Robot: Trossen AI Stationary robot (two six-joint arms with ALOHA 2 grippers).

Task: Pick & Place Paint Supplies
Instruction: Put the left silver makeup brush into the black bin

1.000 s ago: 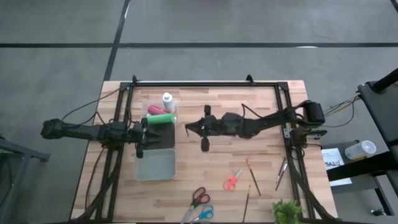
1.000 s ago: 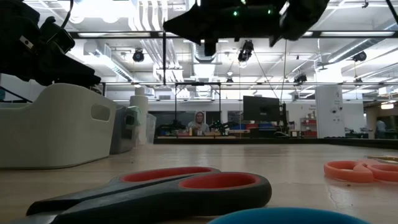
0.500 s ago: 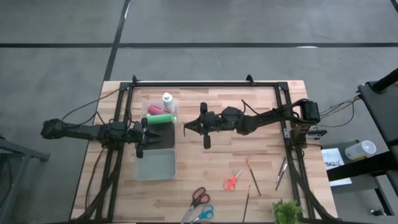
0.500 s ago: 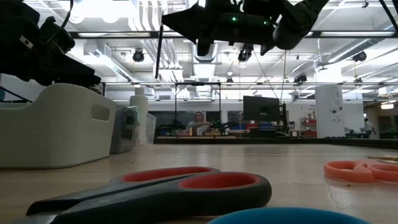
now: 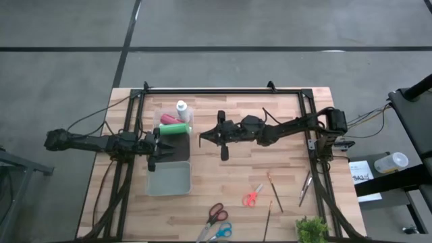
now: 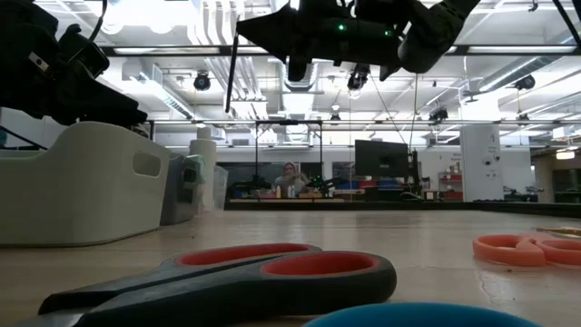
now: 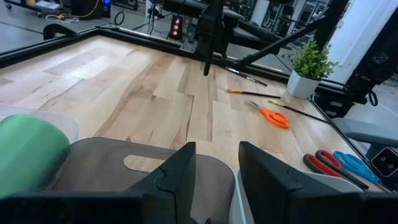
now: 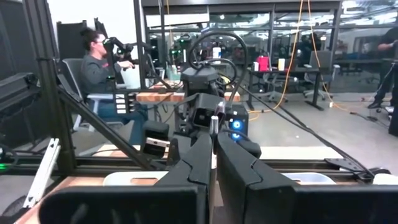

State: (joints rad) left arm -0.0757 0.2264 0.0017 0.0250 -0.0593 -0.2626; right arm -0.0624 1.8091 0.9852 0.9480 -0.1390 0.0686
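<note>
A thin dark brush (image 6: 231, 82) hangs from my right gripper (image 5: 202, 140), which is shut on it high above the table's middle, just right of the bins. The same brush (image 7: 206, 59) shows in the left wrist view. A white bottle (image 5: 181, 108), a red bottle (image 5: 167, 119) and a green bottle (image 5: 174, 128) lie in a clear bin (image 5: 159, 116) at the left. My left gripper (image 7: 217, 168) waits open over the dark tray (image 5: 178, 151) beside the green bottle (image 7: 28, 149). Other brushes (image 5: 273, 190) lie flat on the table at the near right. My right gripper pinches the brush near its upper end (image 8: 213, 120) between its two fingertips, a short stub showing above them. The fingers reach about level from the table's right side, across the brush. The brush hangs below them, slightly slanted and clear of the table.
A grey bin (image 5: 169, 179) stands near the clear one. Orange scissors (image 5: 252, 196), red scissors (image 5: 216, 212) and blue scissors (image 5: 221, 233) lie near the front edge, with a small plant (image 5: 310, 229) at the near right corner. A black frame (image 5: 223, 90) rims the table.
My right gripper has swung a little toward the table's far edge and tipped its fingers upward, staying shut. The brush went with it and now hangs at a slight slant. Over the last half second nothing has moved.
</note>
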